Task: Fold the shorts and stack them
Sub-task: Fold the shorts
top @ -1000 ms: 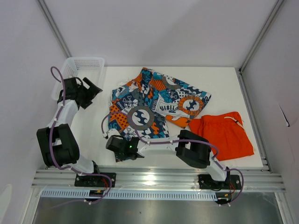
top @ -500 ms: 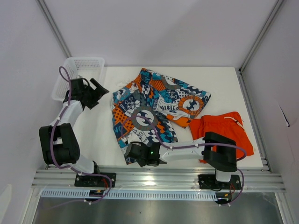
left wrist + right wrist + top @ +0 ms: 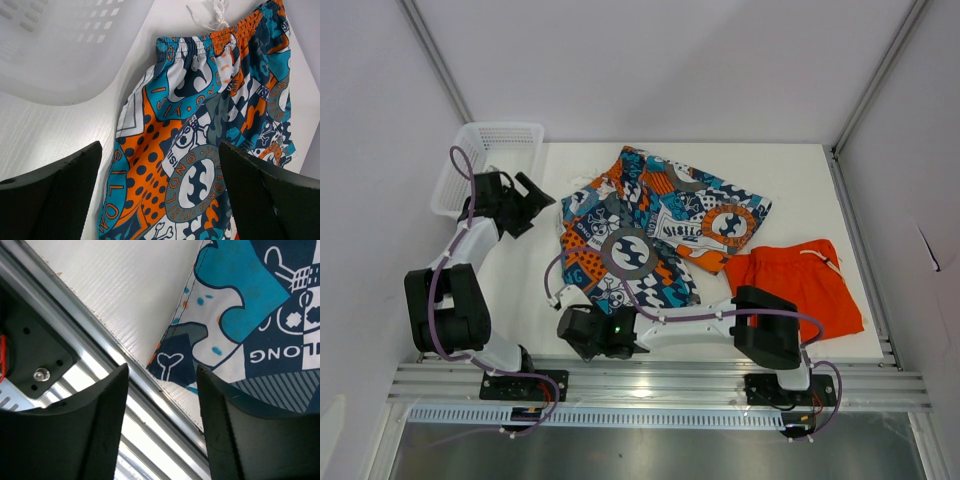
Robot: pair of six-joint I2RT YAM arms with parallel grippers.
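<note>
We judge little done: the patterned shorts (image 3: 655, 235) lie rumpled, the orange shorts (image 3: 800, 285) beside them, unstacked. Our left end effector (image 3: 532, 198) and right end effector (image 3: 570, 333) gape, grasping nothing.

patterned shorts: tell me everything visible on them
The patterned shorts are soft printed fabric in blue, teal, orange, white and black, with round emblems and skull motifs. Gathered elastic waistband, white drawstring trailing from it. They lie rumpled, partly folded over, on the white table, one hem corner near the front edge. Their right side appears to touch the orange shorts. The left gripper and right gripper are open, gripping nothing.
</note>
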